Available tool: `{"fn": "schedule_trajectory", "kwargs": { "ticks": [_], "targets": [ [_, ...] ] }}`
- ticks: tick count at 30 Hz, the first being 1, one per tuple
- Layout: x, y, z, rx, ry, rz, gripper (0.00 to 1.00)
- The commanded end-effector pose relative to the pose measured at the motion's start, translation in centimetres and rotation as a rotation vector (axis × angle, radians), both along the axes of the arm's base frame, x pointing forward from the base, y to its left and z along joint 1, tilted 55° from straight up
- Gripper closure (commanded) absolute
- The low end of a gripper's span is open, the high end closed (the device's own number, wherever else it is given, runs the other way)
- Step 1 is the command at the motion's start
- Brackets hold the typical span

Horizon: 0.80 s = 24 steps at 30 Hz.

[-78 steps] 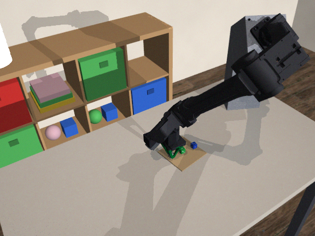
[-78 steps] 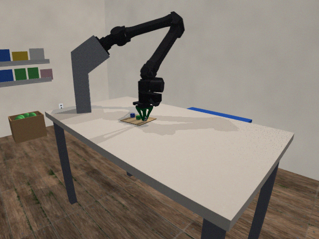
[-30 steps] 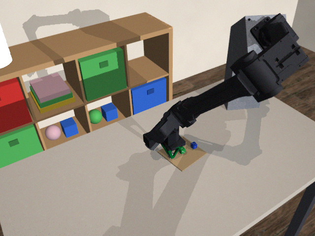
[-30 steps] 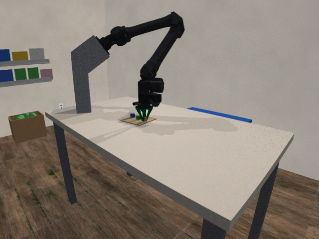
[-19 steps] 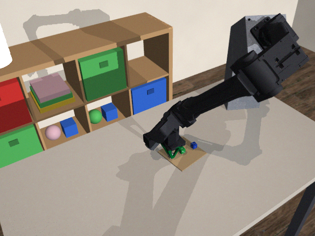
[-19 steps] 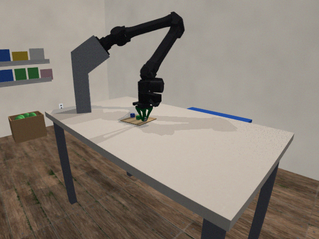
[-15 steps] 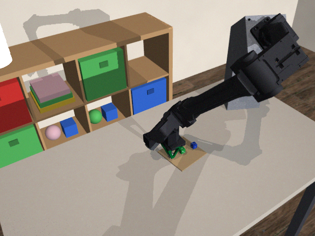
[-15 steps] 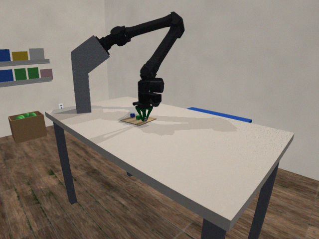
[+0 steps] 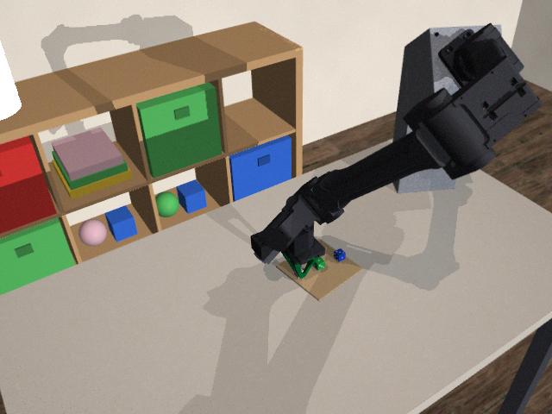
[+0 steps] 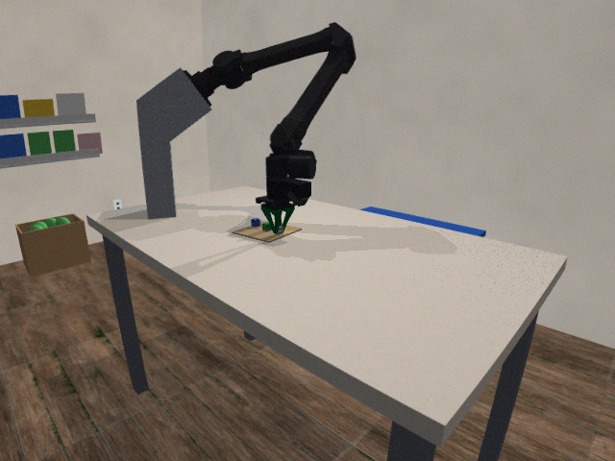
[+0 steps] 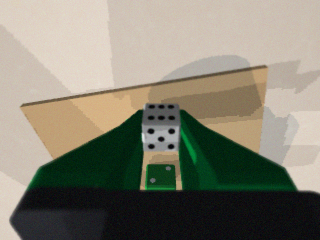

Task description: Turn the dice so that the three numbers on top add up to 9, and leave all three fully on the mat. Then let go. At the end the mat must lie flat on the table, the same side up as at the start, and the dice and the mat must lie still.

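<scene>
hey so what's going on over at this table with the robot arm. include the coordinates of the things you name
A black robot arm has its gripper [image 9: 299,272] [image 10: 278,231] [image 11: 161,118] shut on a white die [image 11: 161,135], down at a tan mat [image 9: 323,289] [image 10: 269,238] [image 11: 75,120]. A green die [image 9: 319,263] [image 10: 266,227] [image 11: 161,177] and a blue die [image 9: 339,254] [image 10: 256,222] are also on the mat. The white die has not been let go, so the job isn't finished.

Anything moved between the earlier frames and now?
No visible change. The arm holds its pose, gripper on the white die. Green die, blue die and mat stay put.
</scene>
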<state>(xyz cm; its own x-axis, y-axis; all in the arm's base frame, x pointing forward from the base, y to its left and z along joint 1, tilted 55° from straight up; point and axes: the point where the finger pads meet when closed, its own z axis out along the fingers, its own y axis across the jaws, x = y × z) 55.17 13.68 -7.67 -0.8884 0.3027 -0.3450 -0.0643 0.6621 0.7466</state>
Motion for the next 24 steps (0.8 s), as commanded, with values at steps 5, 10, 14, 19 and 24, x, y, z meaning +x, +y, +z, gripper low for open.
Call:
{"fn": "schedule_trajectory", "kwargs": {
  "ticks": [5,10,14,19,24],
  "targets": [
    [0.21,-0.06,-0.18,0.001,-0.001,-0.008,0.81],
    [0.21,-0.06,-0.18,0.001,-0.001,-0.007,0.74],
    [0.21,-0.06,-0.18,0.001,-0.001,-0.007,0.70],
    [0.21,-0.06,-0.18,0.001,-0.001,-0.007,0.66],
    [0.21,-0.06,-0.18,0.001,-0.001,-0.007,0.66]
  ]
}}
